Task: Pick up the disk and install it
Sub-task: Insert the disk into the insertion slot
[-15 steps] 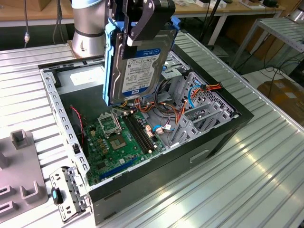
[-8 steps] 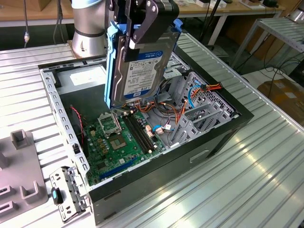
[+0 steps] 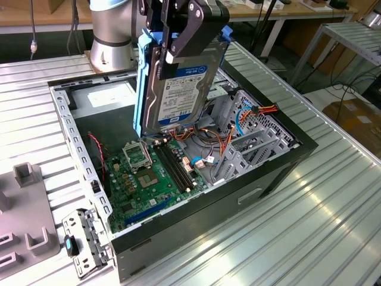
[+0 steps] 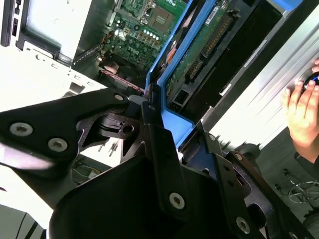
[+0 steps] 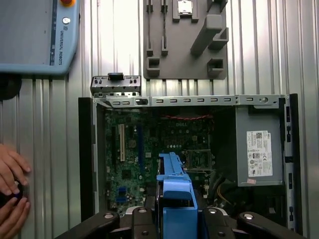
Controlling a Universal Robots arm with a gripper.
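The disk (image 3: 178, 89) hangs upright above the open computer case (image 3: 286, 161), label side facing the exterior view, with blue rails along its edges. My gripper (image 3: 172, 50) is shut on its upper end, black fingers clamping both faces. In the second wrist view the disk's green circuit-board side (image 4: 204, 45) and blue rail run away from the gripper (image 4: 164, 124). In the first wrist view the disk (image 5: 174, 194) shows edge-on over the motherboard, held by the gripper (image 5: 174, 221).
Inside the case lie the motherboard (image 3: 149, 179), a metal drive cage (image 3: 250, 143) with orange and blue cables, and a grey power supply (image 5: 256, 149). A grey fixture plate (image 5: 184, 40), a metal bracket (image 5: 115, 83), a teach pendant (image 5: 35, 35) and a person's hand (image 5: 10, 174) lie around the case.
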